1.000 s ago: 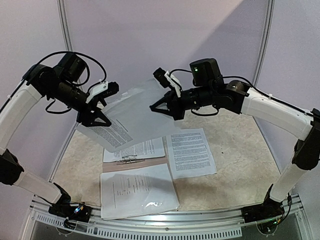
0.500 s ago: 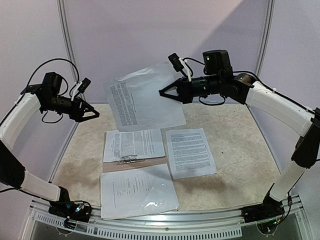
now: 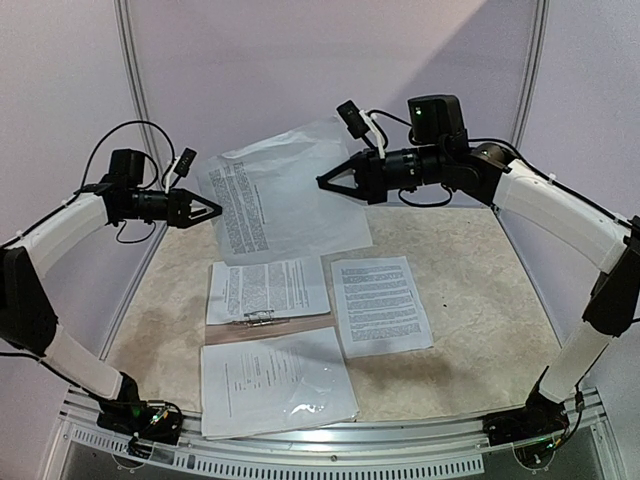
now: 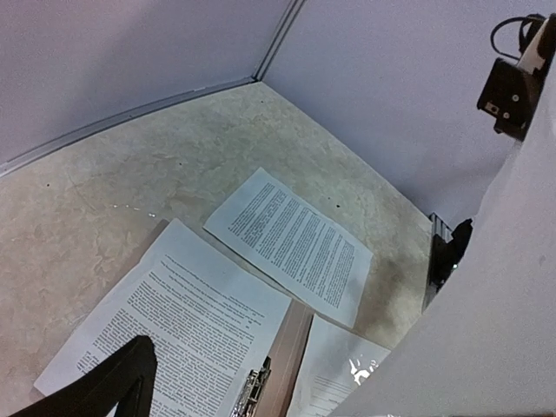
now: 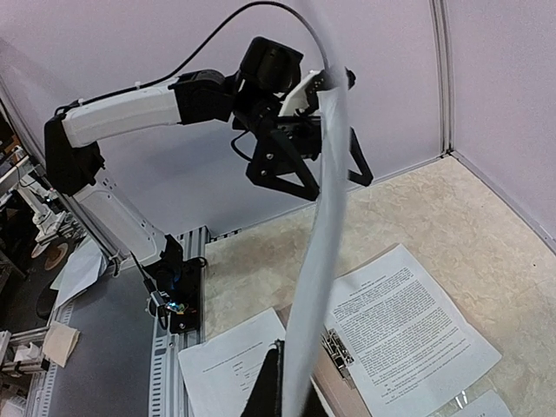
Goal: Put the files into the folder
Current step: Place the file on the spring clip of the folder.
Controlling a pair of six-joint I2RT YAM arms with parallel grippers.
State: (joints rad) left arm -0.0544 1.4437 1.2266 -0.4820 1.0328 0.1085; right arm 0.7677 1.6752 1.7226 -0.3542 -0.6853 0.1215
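My right gripper (image 3: 325, 184) is shut on the right edge of a sleeved file (image 3: 285, 200) and holds it upright above the table. In the right wrist view this file (image 5: 323, 226) shows edge-on, rising from my gripper (image 5: 300, 395). My left gripper (image 3: 213, 210) stands open at the file's left edge without pinching it; its fingers (image 5: 280, 167) straddle that edge. The open taupe folder (image 3: 285, 329) lies below with one file (image 3: 268, 288) under its metal clip (image 3: 258, 319). Another sleeved file (image 3: 278, 382) covers the near half, and a loose file (image 3: 380, 305) lies to its right.
White booth walls enclose the beige table (image 3: 470, 290) at the back and sides. An aluminium rail (image 3: 330, 445) with both arm bases runs along the near edge. In the left wrist view the held file (image 4: 486, 330) blocks the right side.
My left gripper let go of the sleeved file, opened wide, swung out left, then came back to its edge. The right gripper lifted the file higher and more upright.
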